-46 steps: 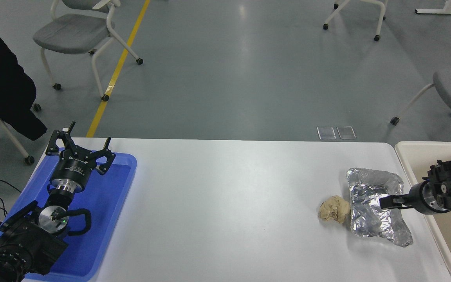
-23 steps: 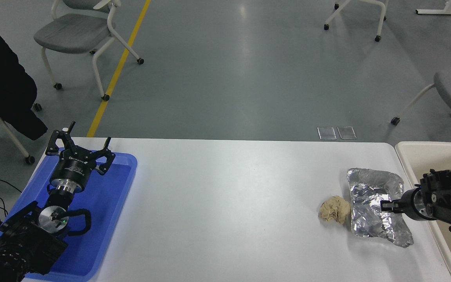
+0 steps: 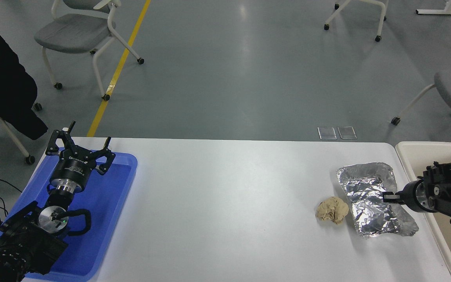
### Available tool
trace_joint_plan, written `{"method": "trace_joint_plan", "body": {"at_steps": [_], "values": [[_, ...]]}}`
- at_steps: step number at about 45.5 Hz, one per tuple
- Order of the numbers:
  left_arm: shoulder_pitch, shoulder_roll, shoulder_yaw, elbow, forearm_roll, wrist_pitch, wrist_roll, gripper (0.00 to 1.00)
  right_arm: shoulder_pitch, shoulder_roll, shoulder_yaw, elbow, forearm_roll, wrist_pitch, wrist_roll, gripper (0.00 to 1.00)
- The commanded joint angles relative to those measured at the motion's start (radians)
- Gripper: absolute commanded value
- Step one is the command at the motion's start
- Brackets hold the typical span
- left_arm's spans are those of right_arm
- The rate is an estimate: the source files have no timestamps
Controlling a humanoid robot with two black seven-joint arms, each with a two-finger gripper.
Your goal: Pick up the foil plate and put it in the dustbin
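The foil plate (image 3: 368,196), shiny and crumpled, is at the right end of the white table, and it looks tilted, with its right side raised. My right gripper (image 3: 388,196) comes in from the right edge and is shut on the plate's right rim. The dustbin (image 3: 409,150), cream-beige with a thick rim, stands just past the table's right end, under my right arm. My left gripper (image 3: 80,148) is parked open above the blue tray at the lower left.
A tan crumpled lump (image 3: 332,209) lies on the table against the plate's left side. The blue tray (image 3: 116,196) covers the table's left end. Grey chairs stand on the floor beyond, and a dark coat hangs at the far left.
My right gripper dipped into the plate, shut on its right rim and rose a little. The plate shifted left and away and its right side lifted. The tan lump was nudged slightly left.
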Motion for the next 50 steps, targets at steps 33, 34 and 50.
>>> {"method": "trace_joint_plan", "body": {"at_steps": [33,34,50], "values": [[0.000,-0.002,0.000,-0.002,0.000,0.000,0.000,1.00,0.976,-0.169,-0.425,0.508,-0.030,0.353,-0.093,0.00],[0.000,-0.002,0.000,0.001,0.000,0.000,0.000,1.00,0.999,-0.157,-0.446,0.515,-0.010,0.357,-0.093,0.00],[0.000,0.001,0.000,0.001,0.000,0.000,0.000,1.00,1.181,-0.079,-0.612,0.603,0.087,0.385,-0.092,0.00]]}}
